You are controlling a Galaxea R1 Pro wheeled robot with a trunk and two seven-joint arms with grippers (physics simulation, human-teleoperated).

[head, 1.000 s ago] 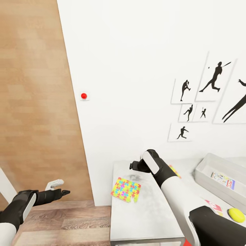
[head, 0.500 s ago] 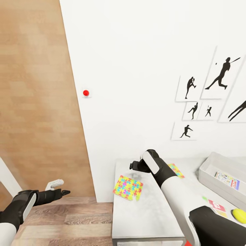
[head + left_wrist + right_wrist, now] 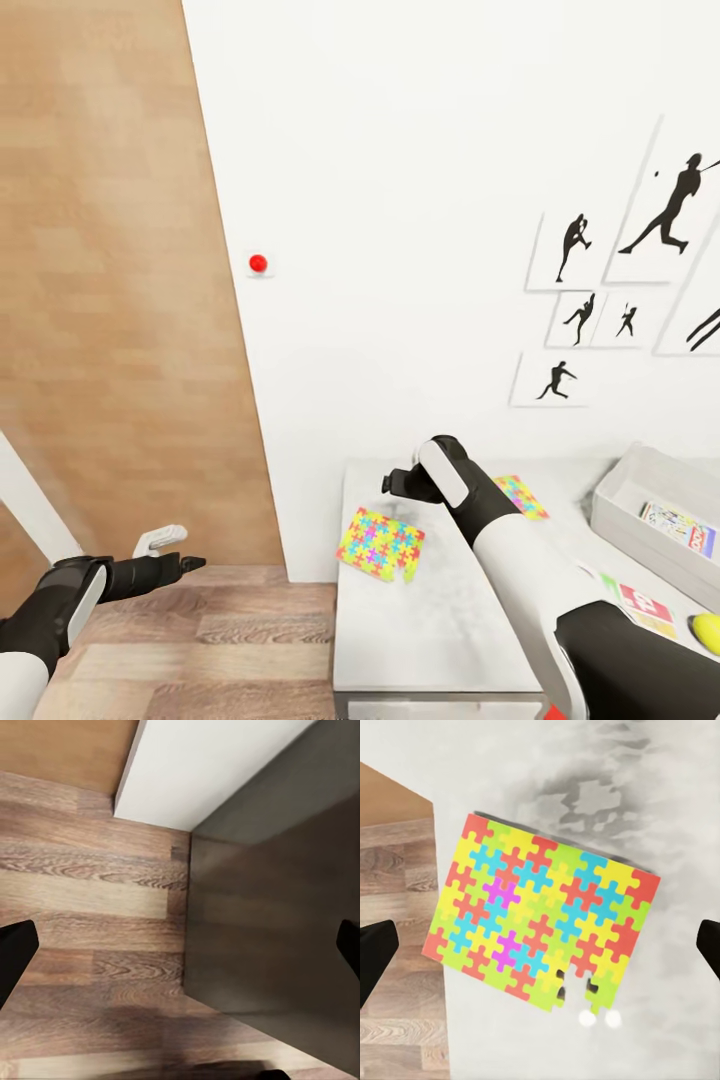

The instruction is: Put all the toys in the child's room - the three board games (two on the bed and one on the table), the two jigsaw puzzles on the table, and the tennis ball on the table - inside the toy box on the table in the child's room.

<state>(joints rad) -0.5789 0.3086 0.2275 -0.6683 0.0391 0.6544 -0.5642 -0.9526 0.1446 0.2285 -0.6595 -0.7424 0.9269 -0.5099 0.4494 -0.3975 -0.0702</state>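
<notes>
My right claw (image 3: 398, 484) hangs over the back-left part of the worktop (image 3: 430, 640), fingers spread wide with nothing between them — in the wrist view the two dark fingertips sit at opposite edges with a jigsaw puzzle (image 3: 542, 921) lying flat below. That puzzle (image 3: 380, 545) overhangs the worktop's left edge a little. A second jigsaw puzzle (image 3: 523, 496) lies farther back, partly behind my right forearm. The toy box (image 3: 622, 515) stands at the right, with one board game (image 3: 680, 528) inside it. Another board game (image 3: 640, 606) lies on the worktop just in front of the box, and the tennis ball (image 3: 706, 630) sits beside it at the picture's edge. My left claw (image 3: 172, 554) is empty too — open over the wood floor (image 3: 90, 915), well apart from the worktop.
</notes>
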